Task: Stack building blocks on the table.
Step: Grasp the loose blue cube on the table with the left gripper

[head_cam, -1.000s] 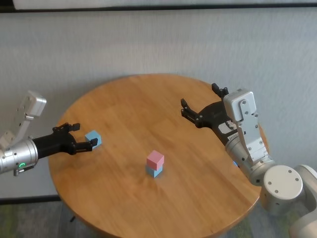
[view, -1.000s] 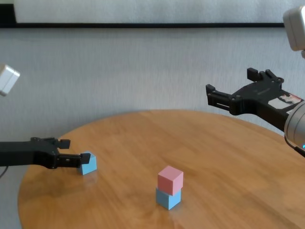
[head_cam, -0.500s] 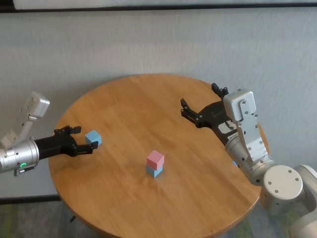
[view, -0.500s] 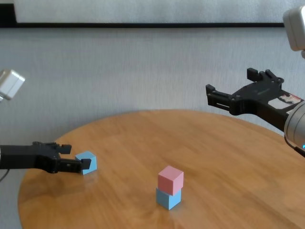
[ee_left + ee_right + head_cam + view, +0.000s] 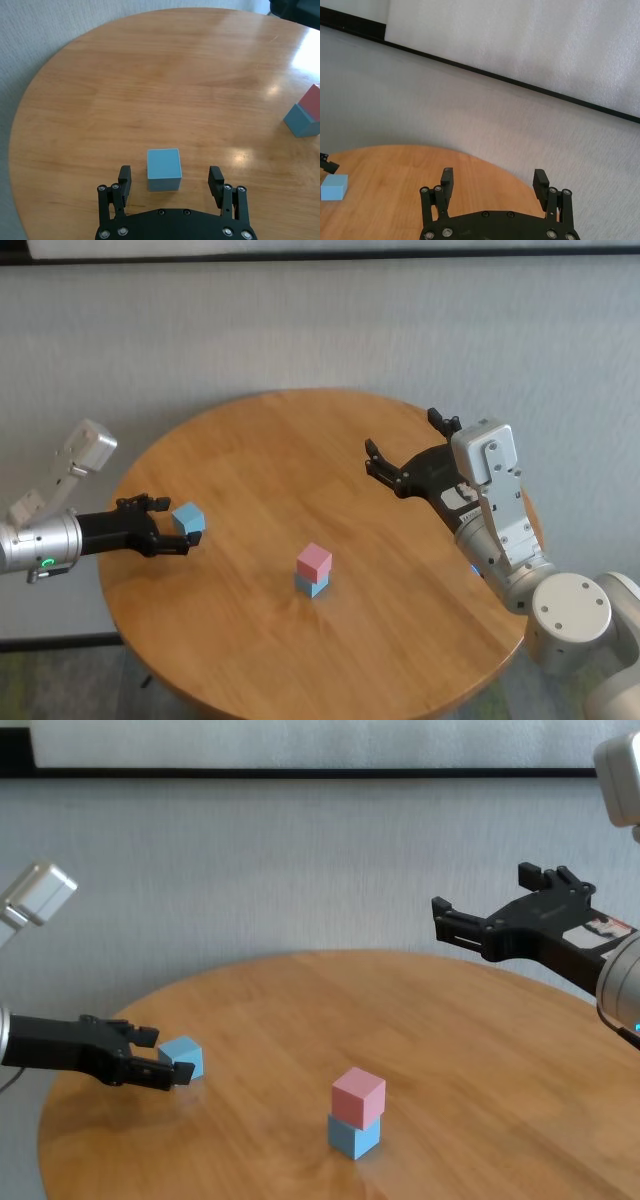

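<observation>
On the round wooden table (image 5: 300, 450) a pink block (image 5: 314, 559) sits on a light blue block (image 5: 312, 585) near the middle; the chest view also shows the pink block (image 5: 358, 1094) on the blue one (image 5: 352, 1136). A second light blue block (image 5: 188, 518) lies alone at the left side. My left gripper (image 5: 170, 524) is low over the table, open, and that block (image 5: 163, 169) sits between its fingertips, apart from both. My right gripper (image 5: 402, 432) hangs open and empty in the air above the table's right side.
A grey wall rises behind the table. The stack (image 5: 305, 112) stands well to the right of the left gripper (image 5: 170, 176). Bare wood lies between the lone block and the stack.
My left arm's wrist has moved down a little and its gripper now tilts down toward the table, still open around the lone blue block. The right arm and the blocks have not moved.
</observation>
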Controlling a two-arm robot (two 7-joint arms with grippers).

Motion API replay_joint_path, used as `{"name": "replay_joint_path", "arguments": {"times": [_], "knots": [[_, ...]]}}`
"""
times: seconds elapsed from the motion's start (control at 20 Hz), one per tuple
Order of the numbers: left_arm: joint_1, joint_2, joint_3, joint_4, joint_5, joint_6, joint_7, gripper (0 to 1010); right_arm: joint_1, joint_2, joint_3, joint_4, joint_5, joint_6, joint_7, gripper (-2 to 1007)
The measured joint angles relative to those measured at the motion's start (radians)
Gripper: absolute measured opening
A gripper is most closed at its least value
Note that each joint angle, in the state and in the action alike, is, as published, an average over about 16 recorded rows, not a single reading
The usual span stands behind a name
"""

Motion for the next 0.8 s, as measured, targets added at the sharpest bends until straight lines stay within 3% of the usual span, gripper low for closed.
{"name": "replay_joint_path", "arguments": {"times": [0.25, 0.45, 0.8], "knots": [[-0.058, -0.030, 0.014, 0.111, 0.012, -0.042, -0.019, 1001, 0.000, 0.000, 0.000, 0.000, 0.000, 0.000, 0.000, 1005], [-0.083, -0.044, 0.019, 0.161, 0.014, -0.063, -0.023, 1001, 0.000, 0.000, 0.000, 0.000, 0.000, 0.000, 0.000, 1005], [-0.064, -0.033, 0.017, 0.122, 0.010, -0.047, -0.018, 1001, 0.000, 0.000, 0.000, 0.000, 0.000, 0.000, 0.000, 1005]]}}
